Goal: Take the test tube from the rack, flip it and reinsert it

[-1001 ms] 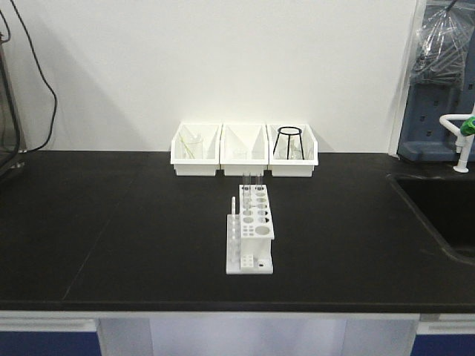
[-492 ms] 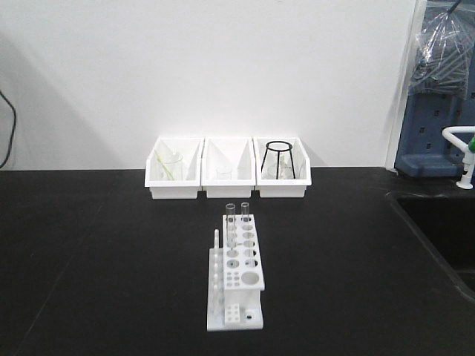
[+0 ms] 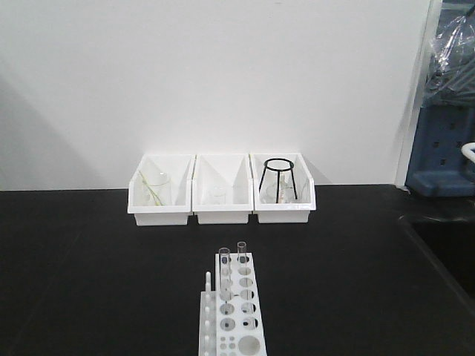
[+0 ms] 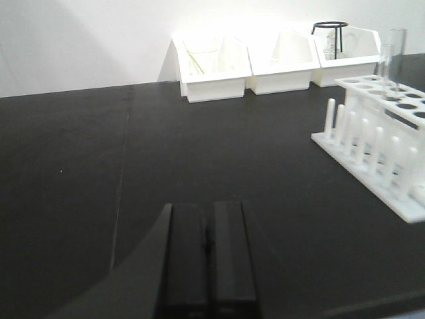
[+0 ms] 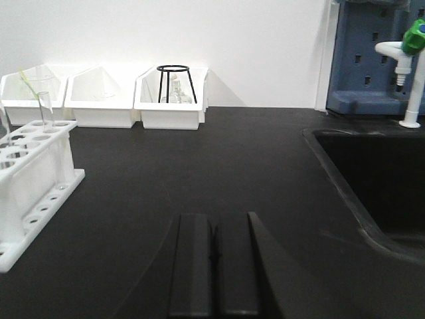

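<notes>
My left gripper [image 4: 209, 216] and right gripper [image 5: 213, 226] both sit low over the black counter [image 3: 96, 267], fingers pressed together, holding nothing. The white rack [image 3: 236, 300] stands between them, near the middle of the counter. Two clear test tubes [image 3: 225, 261] stand upright in its far holes. Three white bins [image 3: 220, 200] line the far wall.

The rack [image 3: 234, 311] is glossy white plastic, the test tubes [image 3: 225, 261] clear glass, the countertop [image 3: 89, 259] matt black.
</notes>
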